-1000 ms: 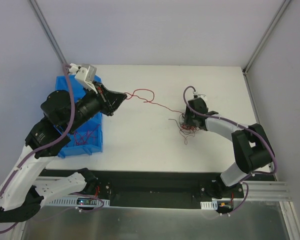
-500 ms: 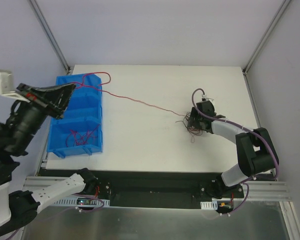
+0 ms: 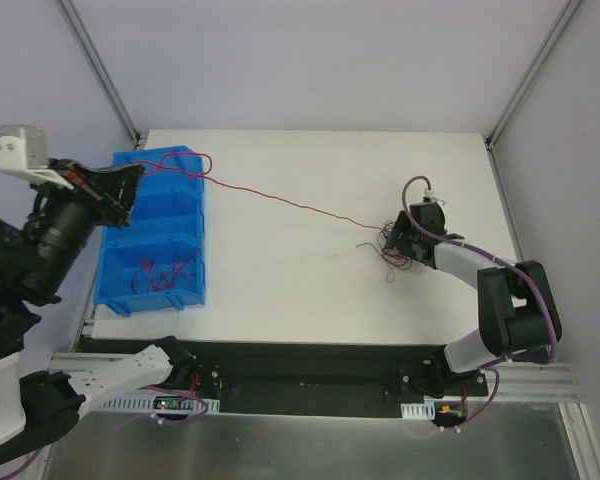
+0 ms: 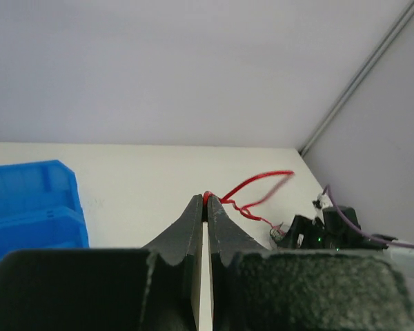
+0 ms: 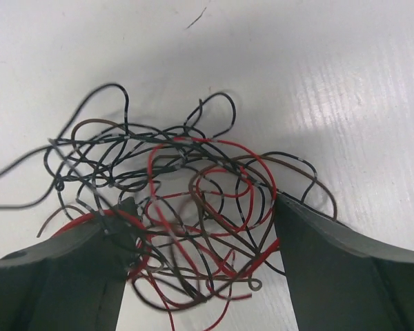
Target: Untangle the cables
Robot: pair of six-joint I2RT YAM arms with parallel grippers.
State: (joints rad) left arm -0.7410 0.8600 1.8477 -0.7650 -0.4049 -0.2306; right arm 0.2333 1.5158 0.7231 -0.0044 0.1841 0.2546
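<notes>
Cables (image 5: 186, 207): tangled clump of thin red, black and brown wires on the white surface (image 3: 280, 290), right side, under the right gripper (image 5: 203, 227). The right wrist view shows that gripper's fingers spread wide, one on each side of the clump and touching its outer loops, clamping nothing. In the top view the clump is mostly hidden by the gripper. One red wire (image 3: 280, 200) runs from the clump across the surface, nearly taut, up to the left gripper (image 4: 207, 201). The left wrist view shows its jaws pressed together, pinching the red wire at the very tips. The top view only shows the wire ending there, above the far end of the blue bin (image 3: 155, 215). The bin's nearest compartment holds loose red wires (image 3: 165, 272), visible in the top view only.
</notes>
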